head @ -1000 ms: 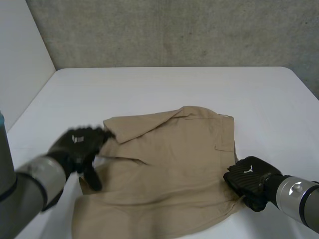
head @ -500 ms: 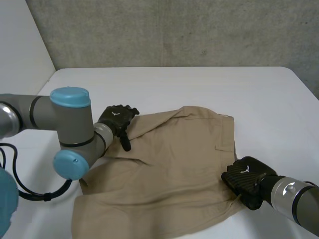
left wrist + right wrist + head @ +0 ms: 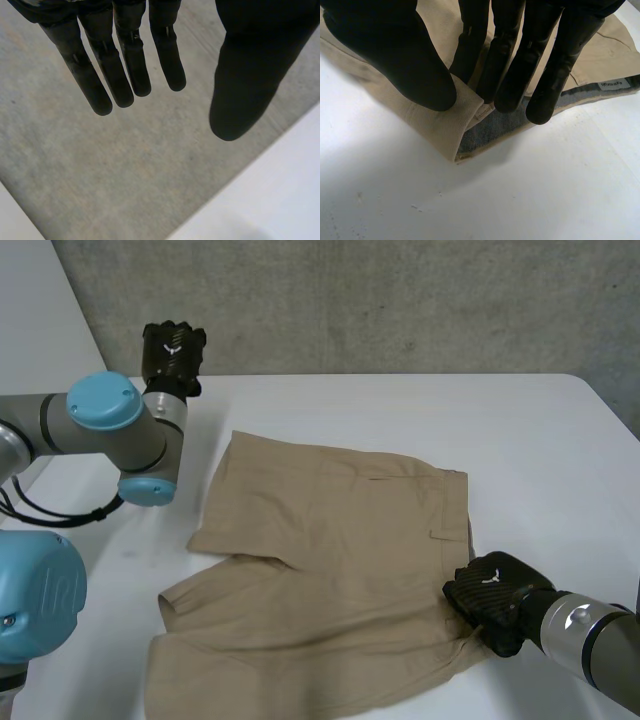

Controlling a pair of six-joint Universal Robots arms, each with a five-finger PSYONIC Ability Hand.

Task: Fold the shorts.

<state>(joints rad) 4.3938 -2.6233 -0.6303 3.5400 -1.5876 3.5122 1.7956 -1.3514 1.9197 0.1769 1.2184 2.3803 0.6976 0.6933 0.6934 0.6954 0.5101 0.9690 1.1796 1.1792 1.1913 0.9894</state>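
Note:
The tan shorts lie spread flat on the white table, waistband to the right and both legs to the left. My right hand is at the near right corner of the waistband, thumb and fingers pinching a lifted fold of the shorts, whose grey lining shows under the fingertips. My left hand is raised off the table at the back left, well away from the shorts, with straight fingers and thumb spread and nothing between them.
A grey concrete wall runs behind the table's far edge, and a white panel stands at the left. My left arm reaches over the table's left side. Bare tabletop surrounds the shorts.
My left hand has let go of the upper left leg and risen to the back left. That folded-over leg flap now lies spread flat. My right hand has stayed put.

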